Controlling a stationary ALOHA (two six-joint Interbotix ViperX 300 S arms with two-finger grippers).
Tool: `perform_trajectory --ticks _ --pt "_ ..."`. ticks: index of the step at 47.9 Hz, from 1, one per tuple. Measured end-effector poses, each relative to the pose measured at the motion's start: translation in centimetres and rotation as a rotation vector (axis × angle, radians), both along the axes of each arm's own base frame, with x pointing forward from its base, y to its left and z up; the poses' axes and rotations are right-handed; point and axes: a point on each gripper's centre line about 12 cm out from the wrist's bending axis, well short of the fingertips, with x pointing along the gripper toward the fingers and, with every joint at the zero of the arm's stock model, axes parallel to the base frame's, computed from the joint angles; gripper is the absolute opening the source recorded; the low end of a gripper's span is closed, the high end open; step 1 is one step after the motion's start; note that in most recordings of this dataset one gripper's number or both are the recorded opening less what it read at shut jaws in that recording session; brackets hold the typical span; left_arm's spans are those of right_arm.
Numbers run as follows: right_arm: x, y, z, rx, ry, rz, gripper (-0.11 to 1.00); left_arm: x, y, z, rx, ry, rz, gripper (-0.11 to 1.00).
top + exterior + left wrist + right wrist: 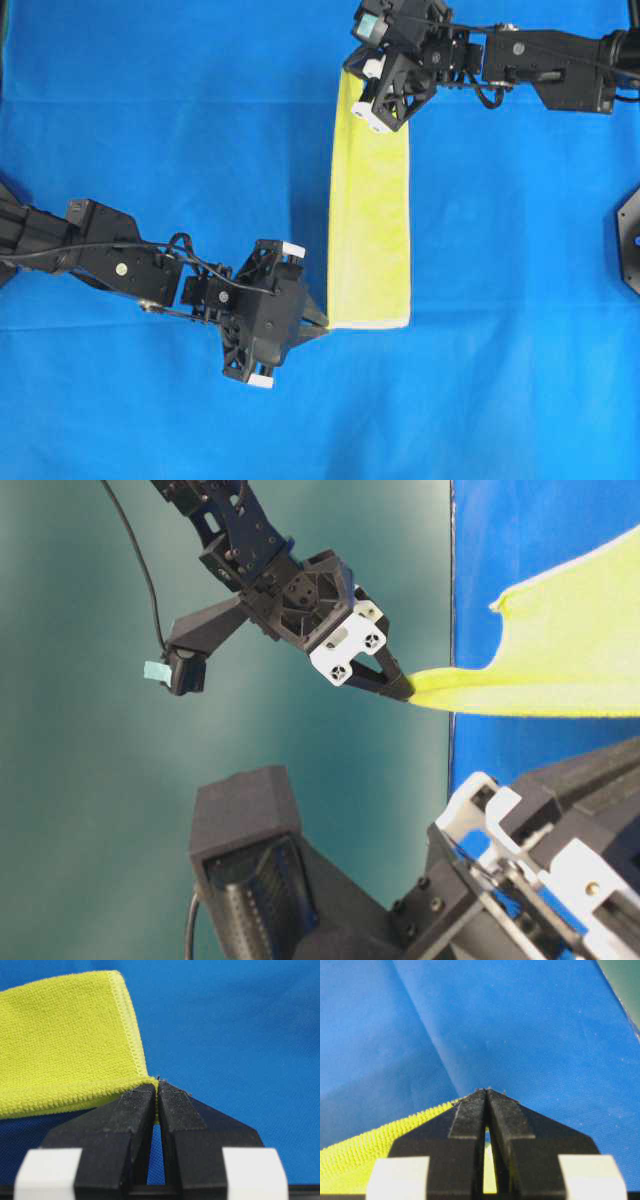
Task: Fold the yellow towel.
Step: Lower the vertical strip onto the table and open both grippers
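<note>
The yellow towel (pixel 370 210) lies on the blue table cover as a long narrow folded strip running from far to near. My left gripper (pixel 323 322) is shut on the strip's near left corner; in the left wrist view the hem of the towel (pixel 65 1035) is pinched between the closed tips of this gripper (pixel 157 1086). My right gripper (pixel 356 100) is shut on the far left corner. From table level that gripper (pixel 404 689) holds the towel's end (pixel 560 665) lifted off the table. Towel (pixel 365 1152) shows beside and behind the closed right gripper (pixel 486 1091).
A blue cover (pixel 150 120) spreads over the whole table, with a soft crease (pixel 425 1035) near the right gripper. A black mount (pixel 628 238) sits at the right edge. The left arm's body (pixel 520 880) fills the near corner of the table-level view.
</note>
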Motion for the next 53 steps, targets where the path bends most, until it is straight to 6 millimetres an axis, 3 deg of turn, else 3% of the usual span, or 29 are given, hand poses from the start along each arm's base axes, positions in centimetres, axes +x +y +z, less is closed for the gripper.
perform_trajectory --ticks 18,21,29,33,47,53 --pt "0.4 0.8 0.0 -0.002 0.000 0.024 0.01 -0.1 -0.2 0.0 0.002 0.001 -0.007 0.05" --pt "0.4 0.9 -0.1 -0.002 0.001 0.027 0.05 -0.1 -0.3 -0.1 0.001 0.003 -0.007 0.17" --pt "0.3 0.8 -0.1 0.001 0.006 0.020 0.54 -0.2 -0.5 0.3 0.002 -0.004 -0.016 0.65" --pt "0.3 0.8 -0.1 0.001 0.011 0.017 0.67 -0.2 -0.6 1.1 -0.003 -0.021 -0.016 0.81" --pt "-0.4 1.2 -0.1 0.002 0.045 0.013 0.65 -1.4 -0.2 3.8 0.003 -0.005 -0.019 0.80" --pt "-1.4 2.1 1.5 -0.010 0.017 0.020 0.65 -2.6 0.0 5.0 0.009 0.037 -0.019 0.79"
